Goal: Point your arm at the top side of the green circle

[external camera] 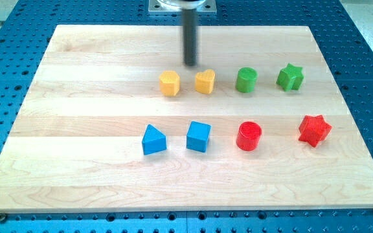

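One camera looks down at a slant from the wooden board's near edge, framing it whole.

Wooden board under eight coloured blocks

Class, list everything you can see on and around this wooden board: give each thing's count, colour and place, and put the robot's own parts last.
Hexagon block: one, yellow, upper row, leftmost.
Heart block: one, yellow, upper row, right of the hexagon.
Circle block: one, green, upper row, right of the heart.
Star block: one, green, upper row, rightmost.
Triangle block: one, blue, lower row, leftmost.
Cube block: one, blue, lower row.
Cylinder block: one, red, lower row.
Red star block: one, red, lower row, rightmost.
Board: one, pale wood, on a blue perforated table.
My tip: one, dark rod, above the two yellow blocks.
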Action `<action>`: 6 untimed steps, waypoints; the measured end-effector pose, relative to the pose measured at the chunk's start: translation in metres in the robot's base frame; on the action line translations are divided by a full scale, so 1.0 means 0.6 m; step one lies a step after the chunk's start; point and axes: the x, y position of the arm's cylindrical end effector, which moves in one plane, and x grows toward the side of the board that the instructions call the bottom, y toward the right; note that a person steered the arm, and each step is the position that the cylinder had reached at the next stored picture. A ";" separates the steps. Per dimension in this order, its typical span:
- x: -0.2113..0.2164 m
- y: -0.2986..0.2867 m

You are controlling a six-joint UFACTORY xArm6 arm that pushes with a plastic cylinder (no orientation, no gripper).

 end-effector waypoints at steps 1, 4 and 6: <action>-0.027 0.100; -0.025 0.100; 0.007 0.013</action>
